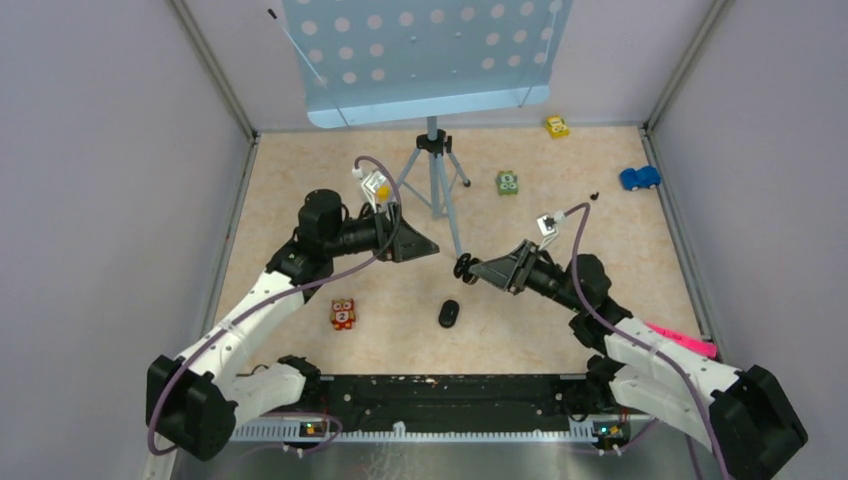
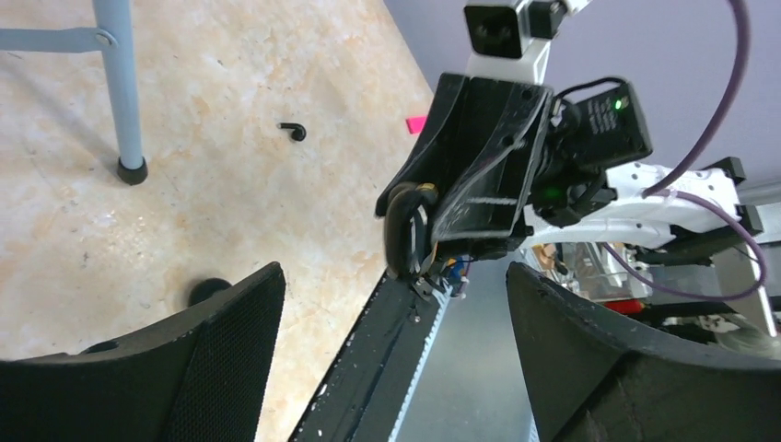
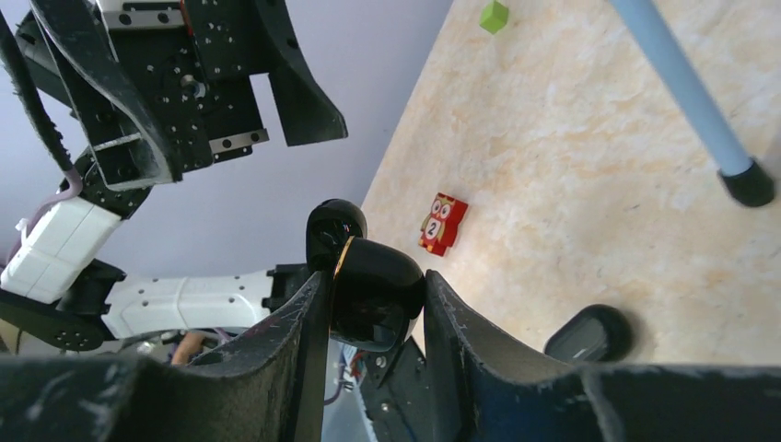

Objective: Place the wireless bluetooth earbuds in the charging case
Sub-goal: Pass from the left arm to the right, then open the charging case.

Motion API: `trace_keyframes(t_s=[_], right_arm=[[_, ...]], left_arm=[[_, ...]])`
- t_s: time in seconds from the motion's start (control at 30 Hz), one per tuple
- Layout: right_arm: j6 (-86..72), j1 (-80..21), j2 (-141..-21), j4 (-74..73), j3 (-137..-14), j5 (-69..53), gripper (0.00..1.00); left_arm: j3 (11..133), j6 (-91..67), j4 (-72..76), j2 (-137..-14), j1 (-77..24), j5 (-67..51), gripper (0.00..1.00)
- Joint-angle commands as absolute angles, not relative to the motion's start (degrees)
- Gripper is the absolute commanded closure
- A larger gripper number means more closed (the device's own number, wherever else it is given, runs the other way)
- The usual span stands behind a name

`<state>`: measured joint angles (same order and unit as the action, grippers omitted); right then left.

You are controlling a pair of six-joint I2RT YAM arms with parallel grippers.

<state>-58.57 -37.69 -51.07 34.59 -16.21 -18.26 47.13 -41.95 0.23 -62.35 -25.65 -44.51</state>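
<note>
My right gripper (image 1: pixel 470 268) is shut on the glossy black charging case (image 3: pixel 373 290), held above the table's middle. The case's lid (image 3: pixel 335 227) stands open, with a gold rim at the seam. The case also shows in the left wrist view (image 2: pixel 403 230). My left gripper (image 1: pixel 425 247) is open and empty, facing the case from a short gap away; it also shows in the left wrist view (image 2: pixel 391 276). One tiny black earbud (image 1: pixel 594 196) lies on the table far right, also visible in the left wrist view (image 2: pixel 293 130). A second earbud is not visible.
A matte black oval thing (image 1: pixel 449 313) lies on the table below the grippers, also in the right wrist view (image 3: pixel 589 333). A tripod stand (image 1: pixel 435 170) with a blue perforated plate (image 1: pixel 430 60) stands behind. Red owl block (image 1: pixel 343 314), green block (image 1: pixel 508 182), yellow block (image 1: pixel 557 126), blue toy car (image 1: pixel 639 178).
</note>
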Motion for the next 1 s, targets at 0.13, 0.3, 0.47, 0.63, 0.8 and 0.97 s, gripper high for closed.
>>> trace_keyframes(t_s=[0.13,0.3,0.47,0.63,0.8,0.97], right_arm=[[-52.6,-26.6,-52.8,35.3,-20.7,-48.6,1.0],[-48.6,-26.6,-56.2,36.9,-22.5,-54.2,1.0],[-51.5,-26.6,-60.5,44.5,-22.4,-56.4,1.0],[-60.3,-26.6,-67.5,61.0,-20.8,-57.1,1.0],[-68.2,-26.5,-73.7,76.5,-18.5,-55.8,1.0],[-74.5,-26.5,-78.8,89.6,-16.6,-54.7,1.0]], left_arm=[[48.2,-33.3,-8.7,-58.4,-25.1,-42.4,0.01],[46.4,-37.6,-6.0,-60.8,-25.0,-52.0,0.01],[40.2,-45.4,5.7,-60.7,-25.1,-58.8,0.01],[28.6,-58.8,26.8,-57.3,-25.7,-58.7,0.01],[28.6,-59.5,27.3,-59.5,-27.3,-58.2,0.03],[28.5,-63.6,33.7,-63.3,-28.8,-58.4,0.15]])
